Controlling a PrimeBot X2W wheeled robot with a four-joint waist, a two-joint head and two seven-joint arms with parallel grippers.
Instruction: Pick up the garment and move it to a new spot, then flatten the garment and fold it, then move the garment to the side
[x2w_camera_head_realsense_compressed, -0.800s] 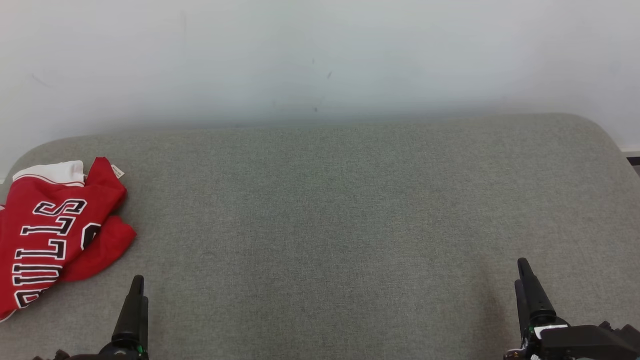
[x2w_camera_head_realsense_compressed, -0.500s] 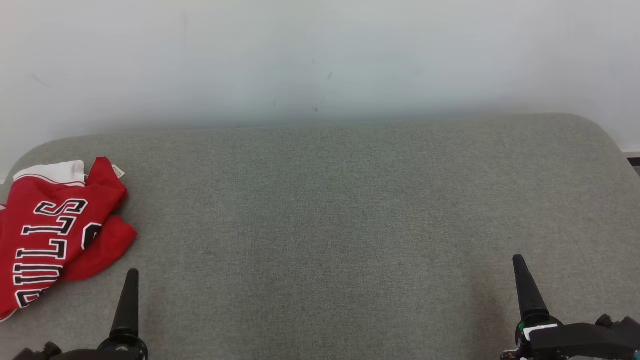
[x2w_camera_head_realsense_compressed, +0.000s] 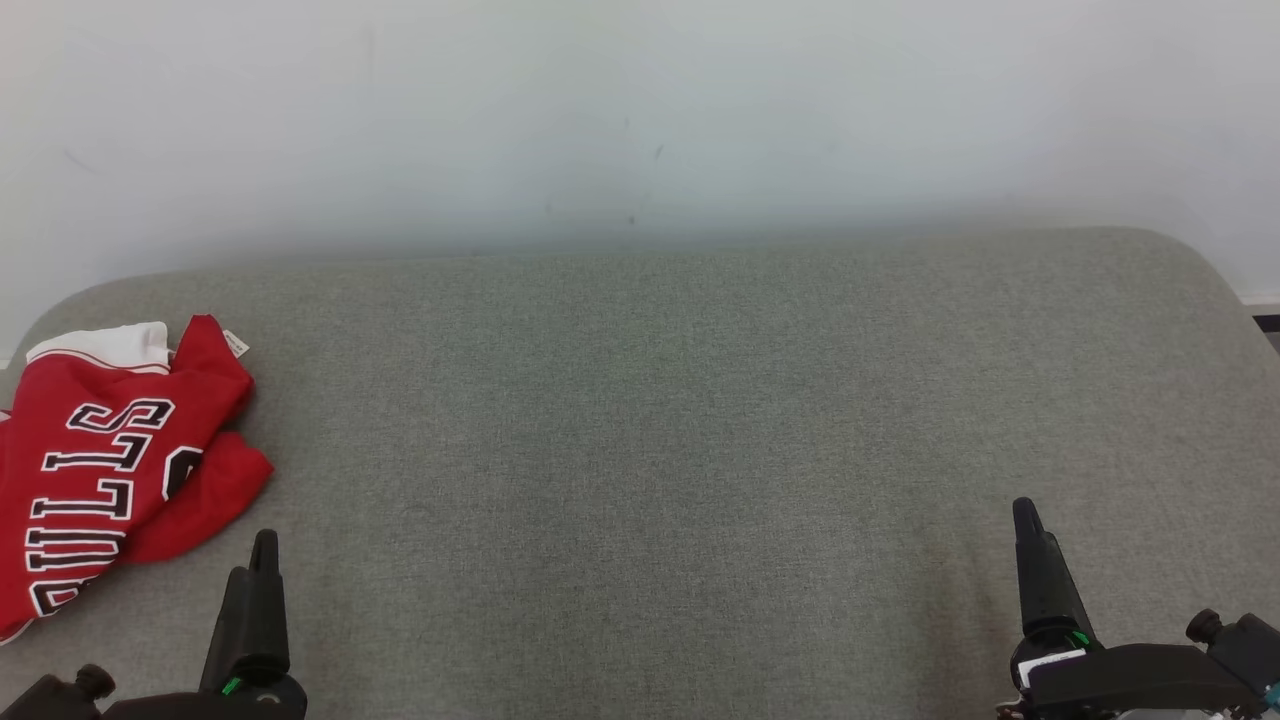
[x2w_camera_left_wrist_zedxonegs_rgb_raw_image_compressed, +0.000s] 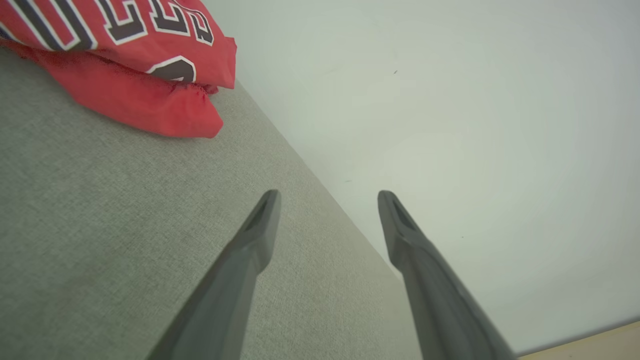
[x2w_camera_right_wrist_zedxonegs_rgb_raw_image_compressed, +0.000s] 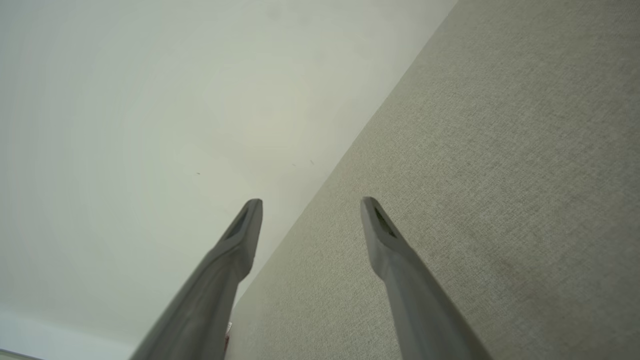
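Left end effector (x2w_camera_left_wrist_zedxonegs_rgb_raw_image_compressed: 327, 195) and right end effector (x2w_camera_right_wrist_zedxonegs_rgb_raw_image_compressed: 311, 200) gape empty; pickup likely next, reaching left to the rumpled red fabric jersey (x2w_camera_head_realsense_compressed: 110, 460).

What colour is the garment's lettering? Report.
Black, outlined in white, on the red garment; clearest in head view.

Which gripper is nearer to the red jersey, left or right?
Left. The left gripper is close beside the red jersey; the right gripper is far across the grey surface.

Loosely folded red jersey (x2w_camera_head_realsense_compressed: 110, 460) at a grey cushion's (x2w_camera_head_realsense_compressed: 640, 430) far left; my left gripper (x2w_camera_head_realsense_compressed: 262, 552) near it, my right gripper (x2w_camera_head_realsense_compressed: 1026, 522) well apart.
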